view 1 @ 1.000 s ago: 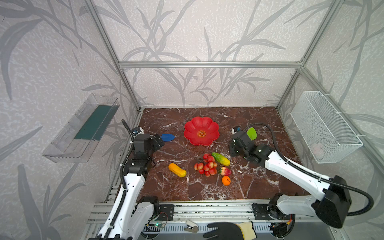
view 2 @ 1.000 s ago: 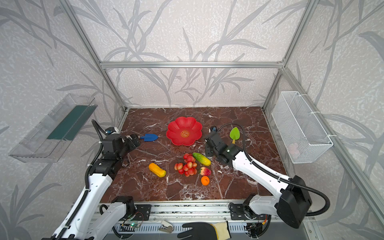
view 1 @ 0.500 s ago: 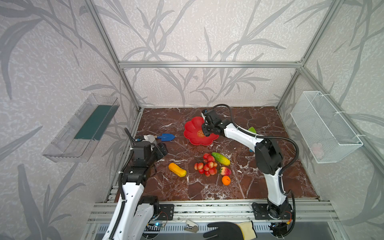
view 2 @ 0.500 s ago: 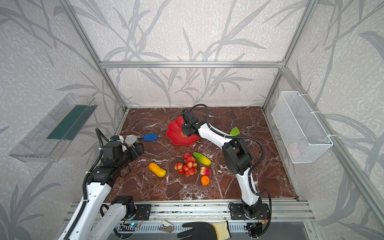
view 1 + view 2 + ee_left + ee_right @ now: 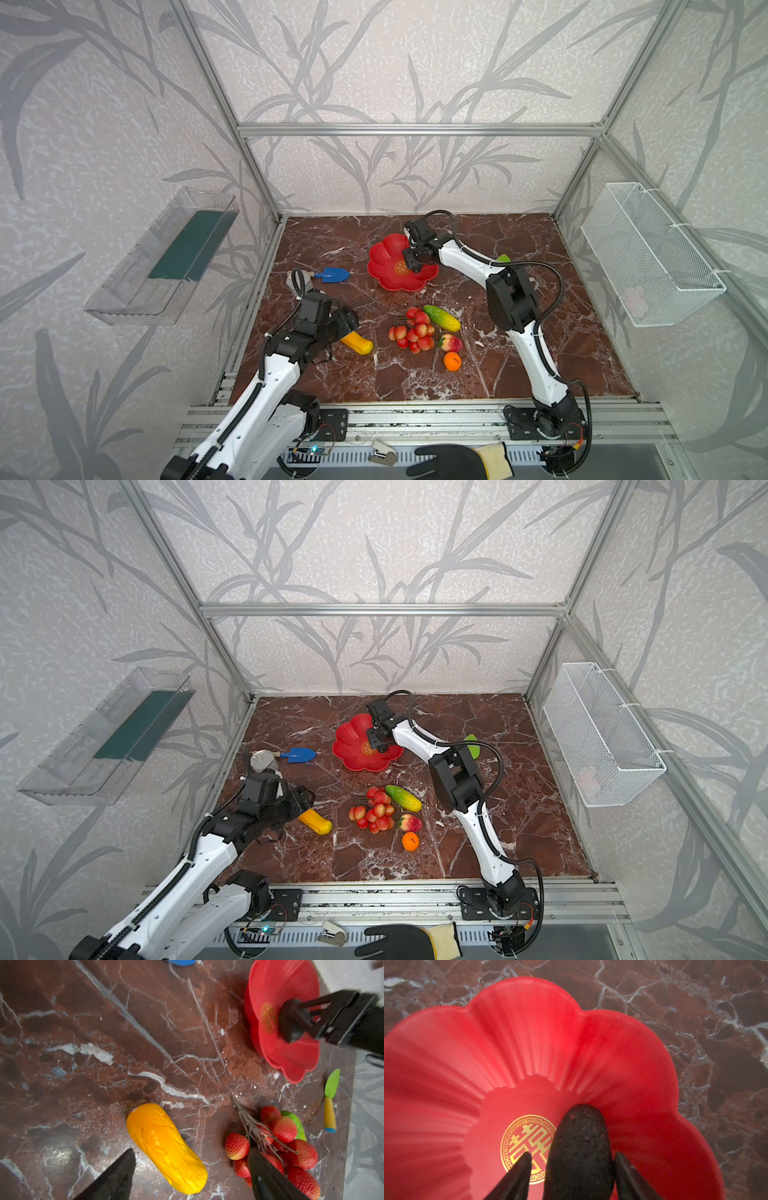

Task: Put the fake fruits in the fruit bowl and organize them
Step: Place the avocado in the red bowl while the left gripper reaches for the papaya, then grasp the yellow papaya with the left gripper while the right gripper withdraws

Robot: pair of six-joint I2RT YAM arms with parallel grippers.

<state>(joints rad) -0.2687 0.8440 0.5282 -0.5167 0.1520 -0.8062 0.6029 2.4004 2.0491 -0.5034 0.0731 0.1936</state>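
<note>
bench (image 5: 568,358): dark red marble, white veins
back: red fruit bowl (image 5: 386,266), blue trowel (image 5: 332,274), silver can (image 5: 263,760), green trowel (image 5: 331,1093)
front: yellow-orange fruit (image 5: 359,344), berry cluster (image 5: 413,334), green-yellow fruit (image 5: 441,317), strawberry (image 5: 450,343), orange ball (image 5: 452,361)

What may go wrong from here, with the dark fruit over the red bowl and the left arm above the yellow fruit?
1. The right jaws stand parted around the dark fruit over the bowl, beside its gold mark. Once free, the oval fruit might roll along the sloped wall.
2. The left jaws straddle the yellow fruit, but the red berries lie beyond one jaw. Reaching down may catch a berry or a stem.
</note>
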